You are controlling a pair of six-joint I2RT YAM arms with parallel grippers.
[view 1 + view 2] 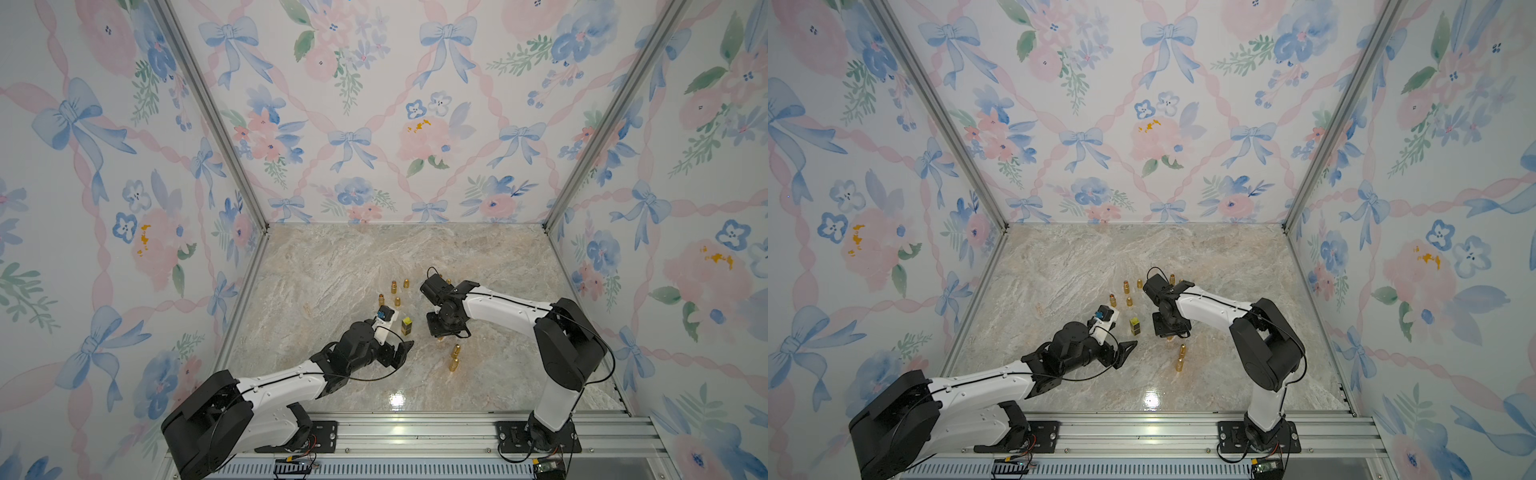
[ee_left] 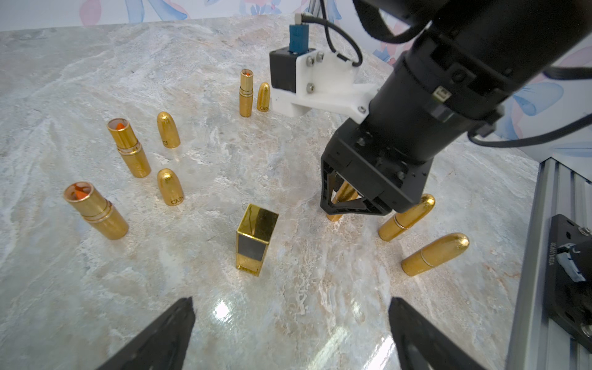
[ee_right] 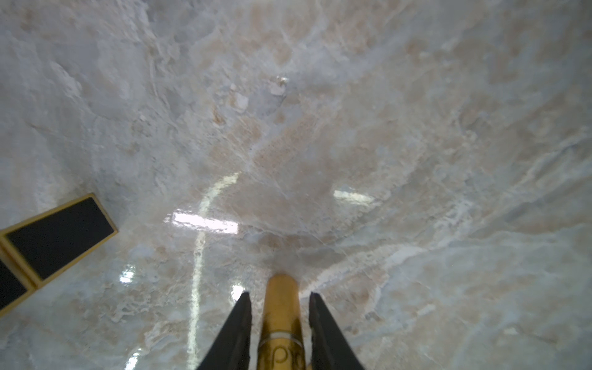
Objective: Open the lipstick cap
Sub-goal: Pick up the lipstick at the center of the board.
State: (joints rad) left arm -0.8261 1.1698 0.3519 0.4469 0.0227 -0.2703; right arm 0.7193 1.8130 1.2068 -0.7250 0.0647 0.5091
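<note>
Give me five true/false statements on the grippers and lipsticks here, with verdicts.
1. The left gripper is open and holds nothing. True.
2. The right gripper straddles a gold bullet lipstick that stands on the table. True.
3. Every lipstick on the table is capped. False: three open lipsticks stand with orange showing.
4. The square gold-and-black lipstick lies flat. False: it stands upright.
5. Two capped bullet lipsticks stand beside the right gripper. True.
</note>
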